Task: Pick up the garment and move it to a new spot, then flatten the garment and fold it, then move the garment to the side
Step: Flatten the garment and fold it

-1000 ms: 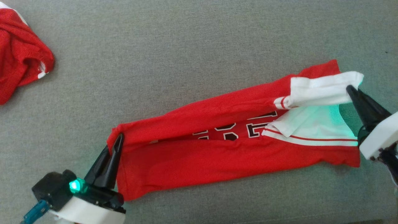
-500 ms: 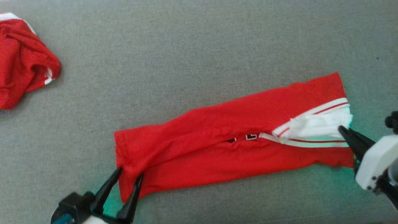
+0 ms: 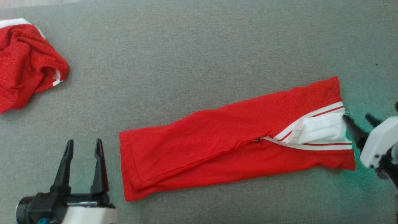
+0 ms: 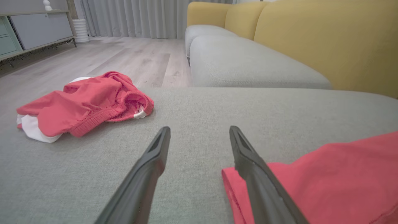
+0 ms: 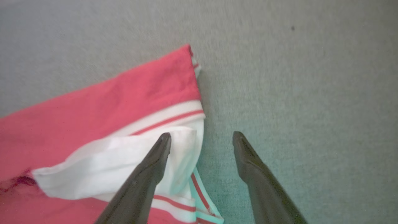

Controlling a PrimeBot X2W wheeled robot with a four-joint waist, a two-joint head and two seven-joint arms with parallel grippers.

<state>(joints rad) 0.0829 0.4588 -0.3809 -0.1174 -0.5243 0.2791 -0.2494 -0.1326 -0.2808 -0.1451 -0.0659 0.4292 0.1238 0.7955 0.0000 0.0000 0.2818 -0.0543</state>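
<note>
K: Jaws state, both arms?

M: Head view: left jaws spread and empty, low on the left side by the near edge of the sofa cushion point(image 3: 186, 56), beside the hem end of the garment point(image 3: 217, 146) but apart from it. Right jaws also spread, at the garment's other end. One fingertip point(image 3: 347, 122) is at the white sleeve point(image 3: 323, 130), nothing pinched.

K: Garment position?

M: Right half of the cushion, closer to the near edge than the far one, lying slantwise. It's a long red strip with both long sides turned in to meet along the middle. A crumpled red garment point(image 3: 28, 65) sits apart, toward the far-left corner.

K: Left wrist view?

M: Fingers point(image 4: 146, 174) wide, bare cushion between them. One overlaps the hem corner; can't tell if it touches. The crumpled piece is ahead, with wood floor point(image 4: 124, 59) past the cushion's edge.

K: Right wrist view?

M: Same: wide apart, gripping nothing. One finger is over the white sleeve, the other over bare cushion.

K: Progress?

M: My read: relocating, flattening and the lengthwise folds are done. Still to do: probably a crosswise fold to shorten the strip, then moving it to the side. The sleeve end looks slightly bunched and may need tidying first.
</note>
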